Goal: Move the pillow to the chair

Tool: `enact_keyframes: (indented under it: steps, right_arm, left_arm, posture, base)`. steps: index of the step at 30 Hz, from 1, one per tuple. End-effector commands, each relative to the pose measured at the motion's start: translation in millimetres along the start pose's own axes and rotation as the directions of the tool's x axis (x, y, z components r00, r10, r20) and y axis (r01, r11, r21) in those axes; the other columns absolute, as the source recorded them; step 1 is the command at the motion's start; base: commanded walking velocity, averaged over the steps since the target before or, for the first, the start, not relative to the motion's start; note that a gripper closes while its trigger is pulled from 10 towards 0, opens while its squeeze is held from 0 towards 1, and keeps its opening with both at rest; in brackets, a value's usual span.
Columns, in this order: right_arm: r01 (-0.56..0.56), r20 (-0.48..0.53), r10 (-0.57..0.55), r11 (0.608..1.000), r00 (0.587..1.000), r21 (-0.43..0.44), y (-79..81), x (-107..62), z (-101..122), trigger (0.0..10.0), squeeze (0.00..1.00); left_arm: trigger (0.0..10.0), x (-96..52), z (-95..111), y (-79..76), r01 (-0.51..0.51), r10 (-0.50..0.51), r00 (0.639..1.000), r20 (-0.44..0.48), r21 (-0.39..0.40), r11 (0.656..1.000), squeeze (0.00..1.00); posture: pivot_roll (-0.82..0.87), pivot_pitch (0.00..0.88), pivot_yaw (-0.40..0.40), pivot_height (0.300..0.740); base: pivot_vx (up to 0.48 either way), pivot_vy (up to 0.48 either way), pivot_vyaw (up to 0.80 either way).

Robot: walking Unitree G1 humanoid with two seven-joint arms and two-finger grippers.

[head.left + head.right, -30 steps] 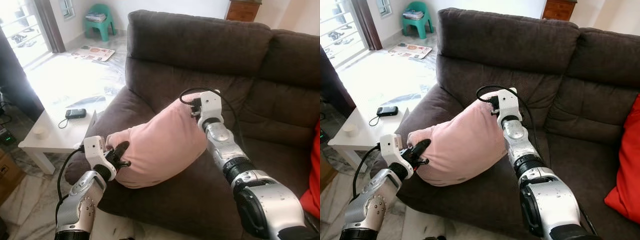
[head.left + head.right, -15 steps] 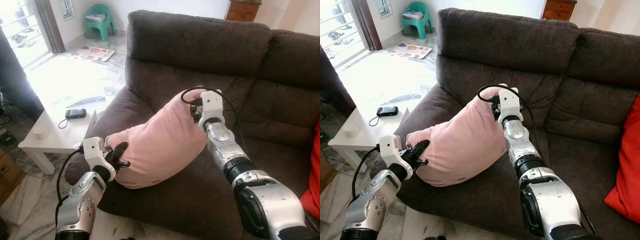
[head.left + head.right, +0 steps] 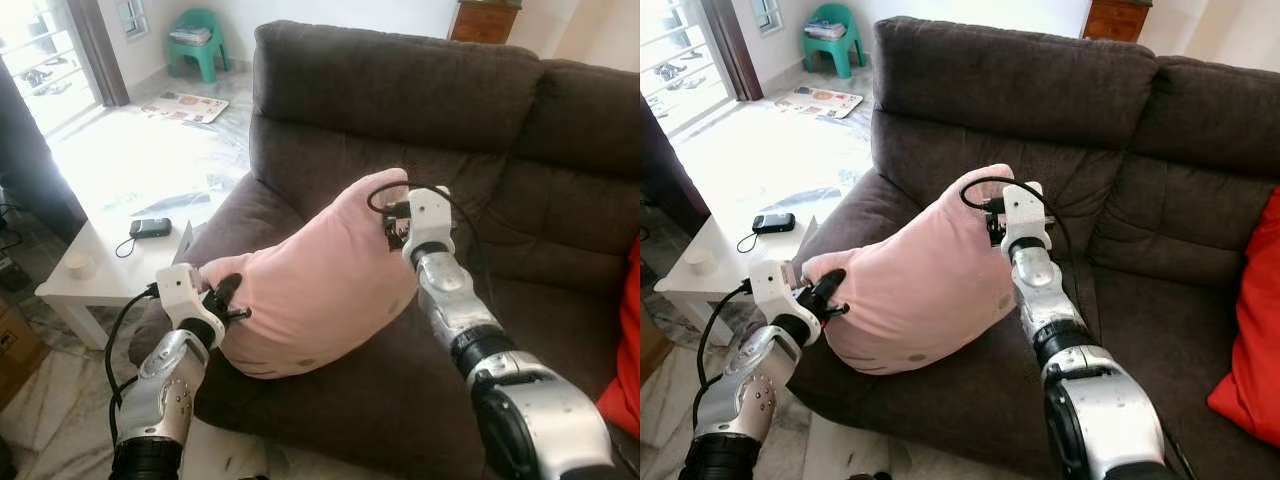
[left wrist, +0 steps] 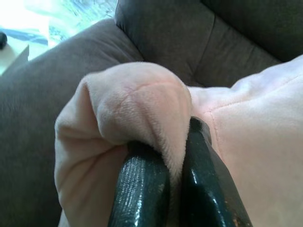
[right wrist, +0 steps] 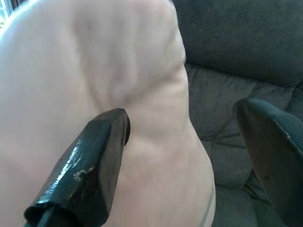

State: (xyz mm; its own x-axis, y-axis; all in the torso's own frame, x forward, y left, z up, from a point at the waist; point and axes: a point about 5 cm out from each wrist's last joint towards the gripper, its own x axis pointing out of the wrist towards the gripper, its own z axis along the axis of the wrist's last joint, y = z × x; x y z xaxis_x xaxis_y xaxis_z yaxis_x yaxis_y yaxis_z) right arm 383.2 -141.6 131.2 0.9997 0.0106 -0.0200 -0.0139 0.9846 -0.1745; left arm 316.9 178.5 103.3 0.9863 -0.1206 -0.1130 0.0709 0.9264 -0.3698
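A soft pink pillow [image 3: 310, 280] lies tilted on the left seat of the dark brown sofa [image 3: 400, 90]. My left gripper [image 3: 228, 300] is shut on the pillow's near left corner; in the left wrist view both black fingers [image 4: 142, 184] pinch a fold of the pink fabric [image 4: 137, 104]. My right gripper [image 3: 395, 232] is open at the pillow's upper far end. One finger [image 5: 94, 161] presses into the pillow [image 5: 94, 71]; the other [image 5: 274, 151] hangs over the sofa seat. A green plastic chair [image 3: 200, 40] stands far back on the left.
A white side table [image 3: 105, 280] stands left of the sofa arm, with a black device [image 3: 150, 227] and a small cup [image 3: 78, 265] on it. A red cushion [image 3: 1252, 330] sits at the right edge. A patterned mat [image 3: 185, 105] lies on the floor near the chair.
The pillow's upper end has risen above the right gripper. The left gripper has drawn its corner a little to the left. The left gripper keeps its hold.
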Motion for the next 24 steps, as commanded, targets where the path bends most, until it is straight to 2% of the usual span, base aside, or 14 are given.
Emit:
enact_keyframes:
  steps: [1, 4, 11, 14, 16, 18, 23, 24]
  right_arm:
    - [0.006, 0.021, -0.006, 1.0, 1.0, -0.007, -4.2, -3.6, -2.7, 10.0, 0.0]
    - [0.026, 0.007, -0.026, 1.0, 1.0, -0.01, -11.4, -12.1, -16.8, 10.0, 0.0]
    - [0.058, -0.002, -0.058, 0.998, 0.998, -0.022, -23.1, -19.9, -25.6, 10.0, 0.0]
    - [0.054, -0.022, -0.055, 0.998, 0.998, -0.032, -22.8, -22.6, -31.0, 10.0, 0.0]
    - [0.048, -0.026, -0.049, 0.998, 0.998, -0.029, -20.7, -24.5, -33.0, 10.0, 0.0]
    - [0.048, -0.029, -0.049, 0.999, 0.998, -0.026, -18.8, -25.4, -33.7, 10.0, 0.0]
    - [0.039, -0.035, -0.04, 0.999, 0.999, -0.019, -13.5, -27.9, -35.7, 10.0, 0.0]
    - [0.028, -0.029, -0.029, 1.0, 0.999, -0.009, -10.5, -30.2, -36.9, 10.0, 0.0]
  left_arm:
    - [10.0, 3.3, 13.2, 8.5, -0.043, 0.04, 0.998, 0.05, 0.047, 0.998, 0.0]
    - [10.0, 10.2, 14.9, 2.7, -0.012, 0.01, 0.999, 0.053, 0.054, 0.998, 0.0]
    - [10.0, 11.6, 9.9, -0.6, 0.004, -0.007, 0.999, 0.049, 0.058, 0.998, 0.0]
    - [10.0, 11.4, 7.0, 2.4, -0.032, 0.03, 0.998, 0.053, 0.043, 0.999, 0.0]
    - [10.0, 13.6, 10.5, 14.3, -0.15, 0.148, 0.985, 0.085, 0.018, 0.989, 0.0]
    - [10.0, 15.9, 13.1, 18.3, -0.175, 0.174, 0.981, 0.089, 0.011, 0.984, 0.0]
    - [10.0, 22.6, 18.6, 16.0, -0.146, 0.143, 0.985, 0.091, 0.019, 0.989, 0.0]
    - [10.0, 26.9, 21.3, 6.9, -0.06, 0.057, 0.995, 0.077, 0.032, 0.998, 0.0]
  posture:
    - [0.08, 0.034, -0.05, 0.74]
    - [0.08, 0.035, -0.049, 0.74]
    - [0.07, 0.038, -0.042, 0.74]
    - [0.07, 0.037, -0.042, 0.74]
    - [0.07, 0.034, -0.042, 0.74]
    - [0.07, 0.034, -0.041, 0.74]
    - [0.07, 0.032, -0.04, 0.74]
    - [0.07, 0.032, -0.038, 0.74]
  base:
    - [0.0, 0.0, 0.0]
    - [0.0, 0.0, 0.0]
    - [0.0, 0.0, 0.0]
    - [0.0, 0.0, 0.0]
    - [0.0, 0.0, 0.0]
    - [0.0, 0.0, 0.0]
    - [0.0, 0.0, 0.0]
    - [0.0, 0.0, 0.0]
